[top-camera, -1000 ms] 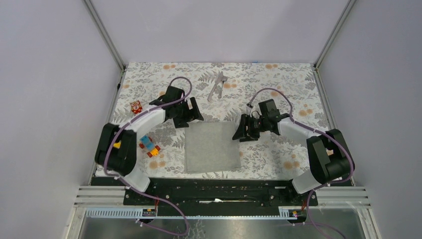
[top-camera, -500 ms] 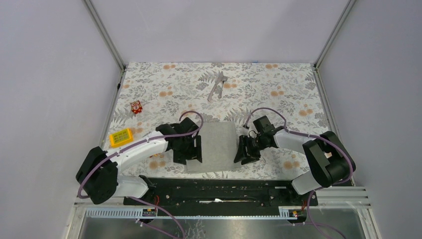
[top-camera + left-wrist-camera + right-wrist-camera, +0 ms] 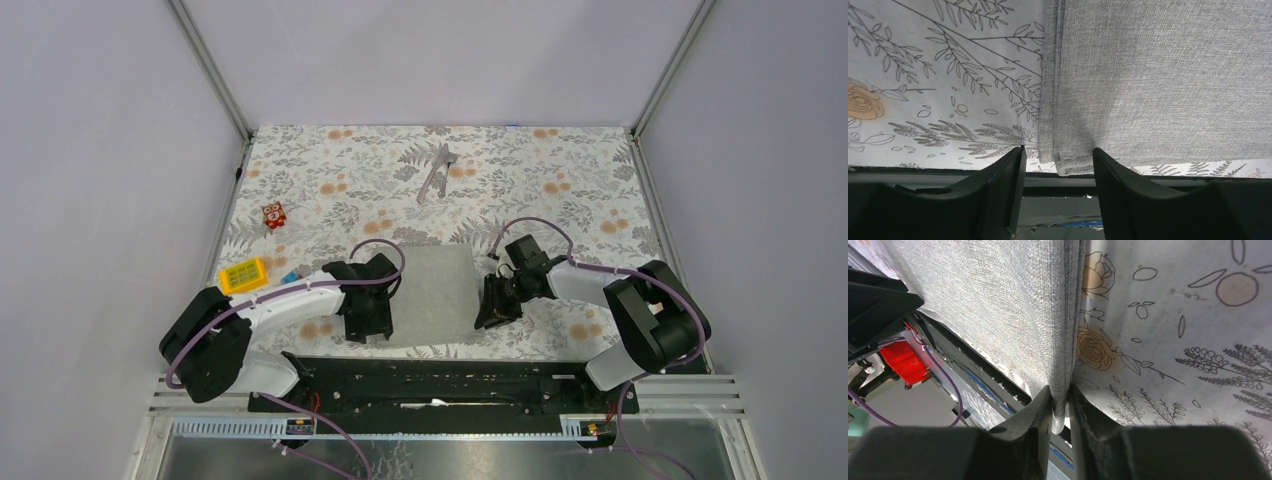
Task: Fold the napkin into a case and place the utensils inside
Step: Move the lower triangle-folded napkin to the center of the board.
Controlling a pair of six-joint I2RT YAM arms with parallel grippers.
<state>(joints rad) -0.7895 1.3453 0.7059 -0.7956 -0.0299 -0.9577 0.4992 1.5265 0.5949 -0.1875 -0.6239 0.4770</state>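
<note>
The grey napkin [image 3: 430, 290] lies flat on the floral tablecloth near the front edge. My left gripper [image 3: 374, 330] is at its near left corner. In the left wrist view the left gripper [image 3: 1058, 152] is open, with its jaws on either side of that corner of the napkin [image 3: 1158, 75]. My right gripper [image 3: 487, 318] is at the near right corner. There the right gripper [image 3: 1060, 390] is shut on the napkin [image 3: 998, 305], pinching its hemmed edge. The silver utensils [image 3: 437, 170] lie together at the far middle of the table, away from both grippers.
A yellow block [image 3: 244, 274] and a small blue piece [image 3: 291, 274] lie beside the left arm. A red block [image 3: 274, 214] sits further back on the left. The black mounting rail [image 3: 430, 372] runs just in front of the napkin's near edge.
Both arms came from the napkin's far corners to its near corners. The right jaws closed on the cloth edge. The left jaws narrowed around the corner.
</note>
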